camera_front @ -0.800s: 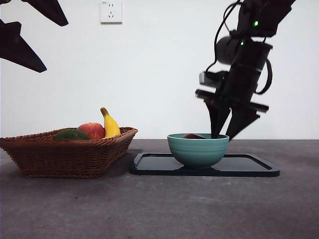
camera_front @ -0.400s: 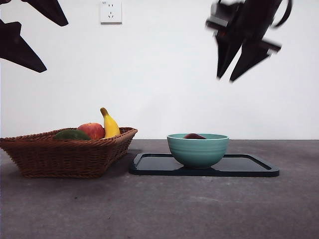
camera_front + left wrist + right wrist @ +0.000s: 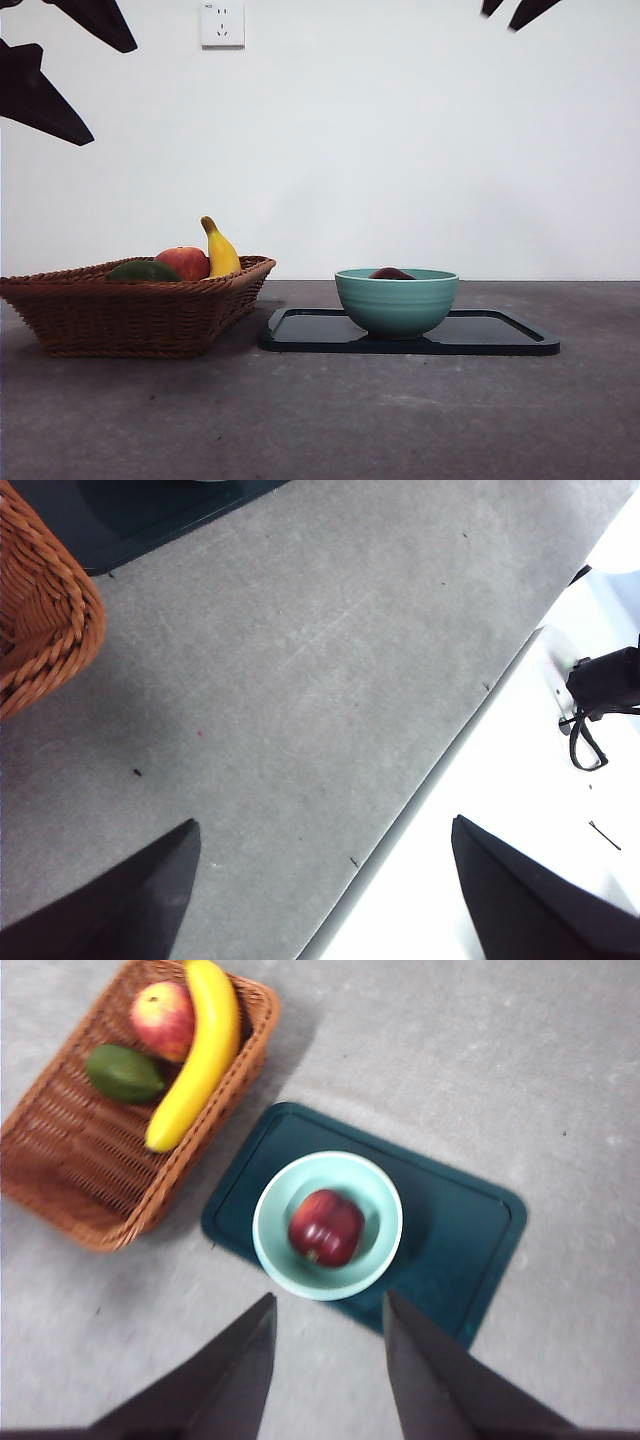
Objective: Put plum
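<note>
— Plum [image 3: 326, 1227] sits inside the teal bowl [image 3: 327, 1225], and the right wrist view looks straight down on it: the whole dark red fruit, resting free in the middle.

— The front view gives less: only the plum's top [image 3: 391, 273] peeks above the bowl's rim [image 3: 397, 301]. It does show the bowl standing on the dark tray [image 3: 500, 335], beside the wicker basket [image 3: 135, 305].

— From above, the basket's contents lie clear: apple [image 3: 165, 1017], banana [image 3: 197, 1050], green fruit [image 3: 124, 1073].

— And the grippers?

— The right gripper [image 3: 324, 1360] hangs high over the bowl, jaws parted and holding nothing; in the front view only its tips show at the top edge. The left gripper [image 3: 322, 880] is spread wide and empty, over bare table near the basket's corner [image 3: 40, 620].
</note>
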Controlling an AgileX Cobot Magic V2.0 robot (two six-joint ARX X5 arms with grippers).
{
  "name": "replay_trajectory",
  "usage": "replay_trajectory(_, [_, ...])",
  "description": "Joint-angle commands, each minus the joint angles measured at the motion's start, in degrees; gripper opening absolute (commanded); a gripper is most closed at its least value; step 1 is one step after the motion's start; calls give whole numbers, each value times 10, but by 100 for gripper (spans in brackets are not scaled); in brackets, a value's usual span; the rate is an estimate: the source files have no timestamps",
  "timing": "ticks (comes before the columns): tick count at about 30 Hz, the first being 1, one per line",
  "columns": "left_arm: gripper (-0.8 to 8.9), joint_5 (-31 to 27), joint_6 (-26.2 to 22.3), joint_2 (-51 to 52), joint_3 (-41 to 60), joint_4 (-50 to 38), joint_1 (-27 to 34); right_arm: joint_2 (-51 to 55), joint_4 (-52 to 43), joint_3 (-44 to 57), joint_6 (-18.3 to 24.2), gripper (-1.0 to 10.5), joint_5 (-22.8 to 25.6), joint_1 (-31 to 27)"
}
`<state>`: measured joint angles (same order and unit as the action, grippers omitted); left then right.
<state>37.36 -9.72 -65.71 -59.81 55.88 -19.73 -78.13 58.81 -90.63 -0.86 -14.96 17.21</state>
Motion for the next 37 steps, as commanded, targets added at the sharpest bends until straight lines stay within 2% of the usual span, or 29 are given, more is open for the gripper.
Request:
replay_trajectory(1, [403, 2, -1, -4, -2, -4, -2, 43, -1, 45, 8, 172, -8, 3])
replay_trajectory(11, [403, 2, -1, -4, -2, -6, -2, 222, -55, 273, 8, 172, -79, 7])
replay_trajectory(18, [403, 2, -1, -4, -2, -6, -2, 303, -67, 376, 9, 172, -123, 24])
replay_trajectory(25, [403, 2, -1, -4, -2, -6, -2, 334, -67, 419, 9, 172, -130, 34])
replay_trajectory(37, [403, 2, -1, -4, -2, -6, -2, 333, -67, 422, 9, 172, -140, 34])
